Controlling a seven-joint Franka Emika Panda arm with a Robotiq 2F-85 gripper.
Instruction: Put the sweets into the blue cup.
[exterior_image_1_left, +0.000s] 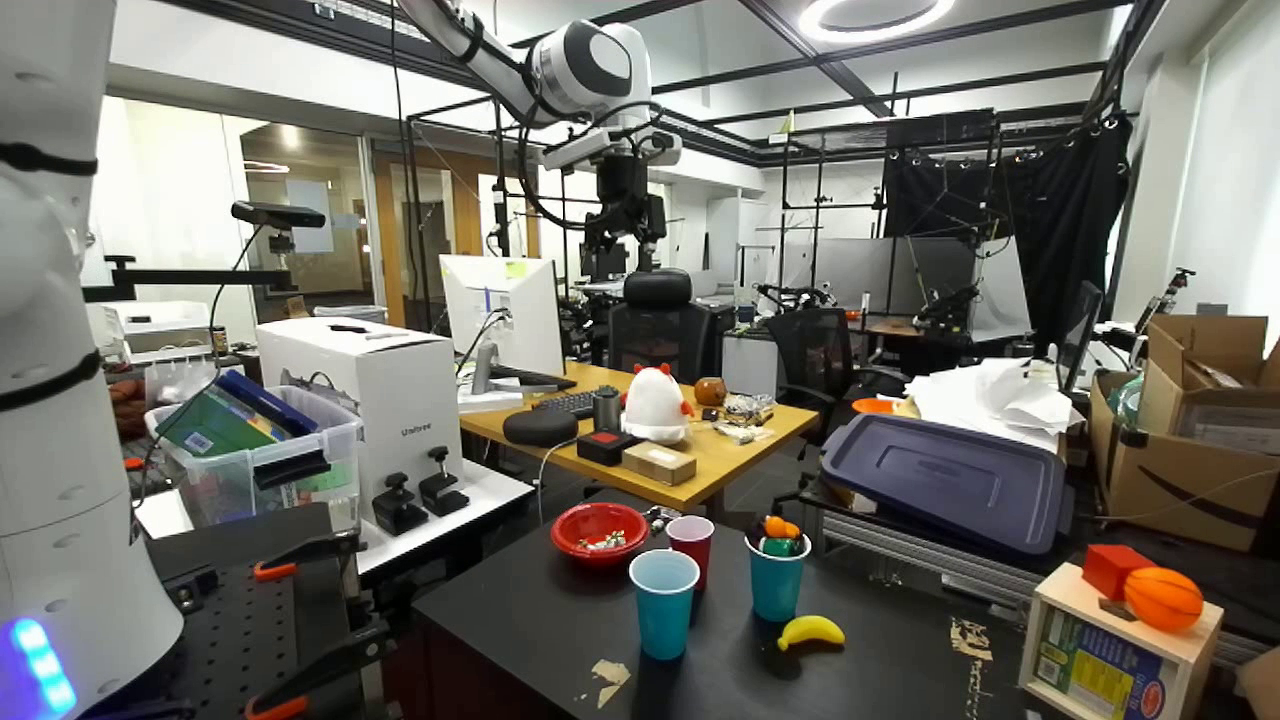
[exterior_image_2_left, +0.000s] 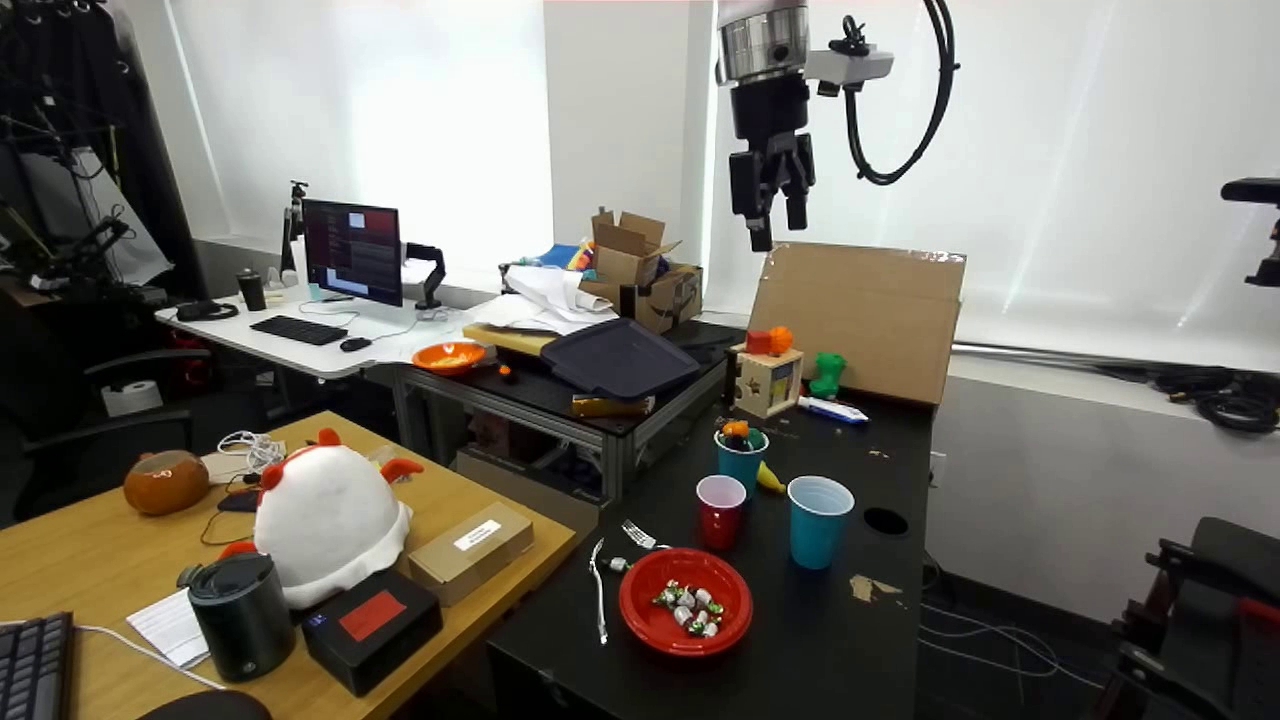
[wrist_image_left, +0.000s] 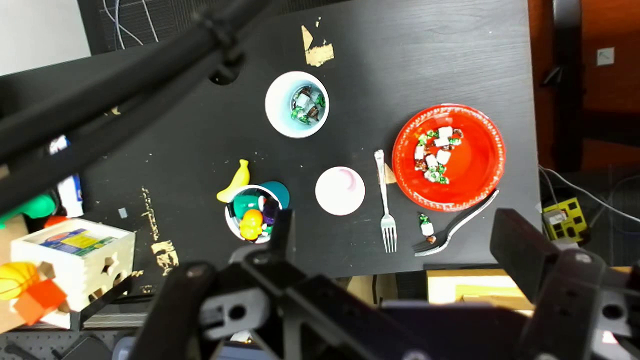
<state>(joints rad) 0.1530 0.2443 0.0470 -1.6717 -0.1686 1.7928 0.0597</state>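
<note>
Several sweets (wrist_image_left: 434, 172) in silver, green and brown wrappers lie in the red bowl (wrist_image_left: 477, 160), which also shows in both exterior views (exterior_image_1_left: 600, 558) (exterior_image_2_left: 728, 588). One loose sweet (wrist_image_left: 426, 228) lies on the black table beside a fork. A blue cup (wrist_image_left: 276, 106) stands upright with several sweets inside in the wrist view; it also shows in both exterior views (exterior_image_1_left: 665, 612) (exterior_image_2_left: 818, 528). A second blue cup (exterior_image_2_left: 738, 474) holds small toys. My gripper (wrist_image_left: 398, 220) is open and empty, high above the table, as both exterior views (exterior_image_1_left: 624, 258) (exterior_image_2_left: 780, 235) show.
A red cup (exterior_image_2_left: 720, 520) stands between the blue cups and the bowl. Two forks (wrist_image_left: 388, 222) (wrist_image_left: 457, 225) lie beside the bowl. A yellow banana (wrist_image_left: 236, 183) lies by the toy-filled cup. A wooden box (exterior_image_2_left: 768, 383) with toys on top stands at the table's end.
</note>
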